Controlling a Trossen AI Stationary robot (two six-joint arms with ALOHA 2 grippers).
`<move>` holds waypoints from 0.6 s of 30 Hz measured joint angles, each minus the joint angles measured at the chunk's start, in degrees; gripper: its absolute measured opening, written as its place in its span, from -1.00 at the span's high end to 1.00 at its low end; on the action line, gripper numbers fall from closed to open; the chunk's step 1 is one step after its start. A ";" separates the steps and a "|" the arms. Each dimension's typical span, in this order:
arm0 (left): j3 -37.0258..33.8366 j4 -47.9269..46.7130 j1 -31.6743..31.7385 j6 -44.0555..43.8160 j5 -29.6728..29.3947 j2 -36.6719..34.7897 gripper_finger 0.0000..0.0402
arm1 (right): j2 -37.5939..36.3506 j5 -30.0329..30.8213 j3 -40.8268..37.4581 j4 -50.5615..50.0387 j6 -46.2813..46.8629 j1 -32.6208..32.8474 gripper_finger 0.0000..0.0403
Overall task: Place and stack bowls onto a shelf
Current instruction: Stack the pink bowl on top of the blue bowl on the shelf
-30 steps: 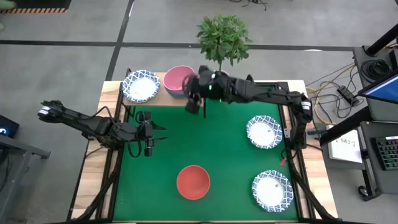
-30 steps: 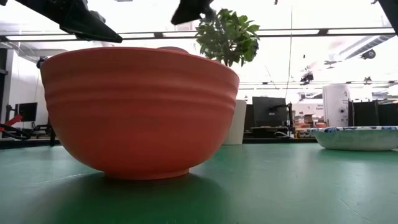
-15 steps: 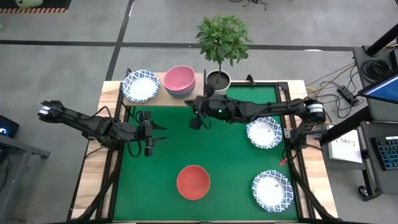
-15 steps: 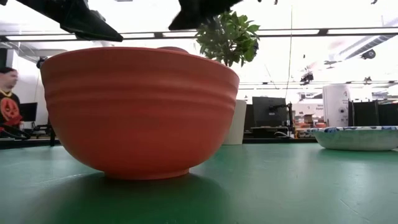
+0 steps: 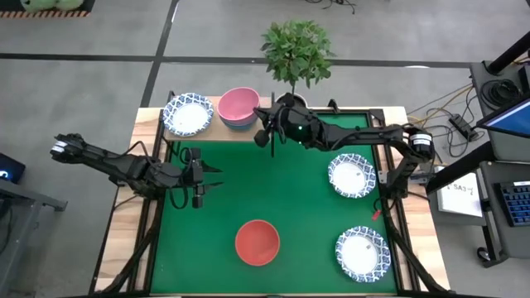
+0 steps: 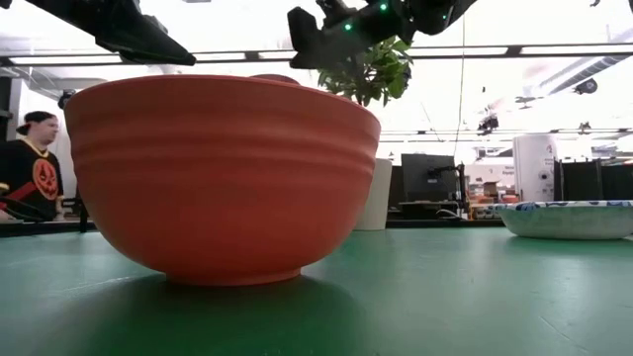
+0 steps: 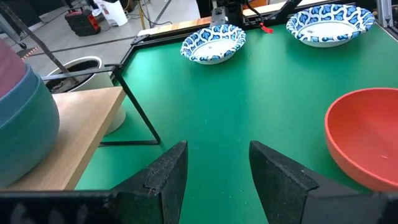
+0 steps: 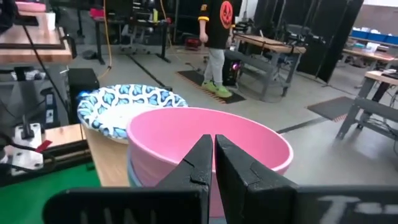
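Red bowl (image 5: 257, 242): loose on the green mat (image 5: 298, 190), near the counter's front edge; round, so no long axis to mind.
Left gripper (image 5: 199, 178): your nearer arm; jaws parted and empty, bowl just ahead and off to one side.
Right gripper (image 5: 263, 135): jaws pressed together, holding nothing, by the pink bowl (image 5: 239, 104) stacked on the shelf (image 5: 217, 131).
Judgement: reach with the left.

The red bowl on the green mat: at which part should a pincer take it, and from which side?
Probably at the rim, from above. The red bowl stands upright and open on the green mat, with free mat all around it. Its wall curves outward, so one finger inside and one outside the thin rim should hold better than spanning the body. The open left pincer is nearest.
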 joint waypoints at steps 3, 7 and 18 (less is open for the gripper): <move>0.00 0.00 0.00 0.05 0.00 -0.02 0.23 | 0.50 0.00 0.00 0.24 -0.02 -0.44 0.96; 0.00 0.36 0.00 0.66 0.00 0.00 0.23 | 2.57 0.01 0.26 1.47 -0.40 -0.72 0.96; 0.00 0.42 0.00 0.50 0.00 0.00 0.23 | 3.91 0.46 0.70 1.21 0.07 -0.63 0.96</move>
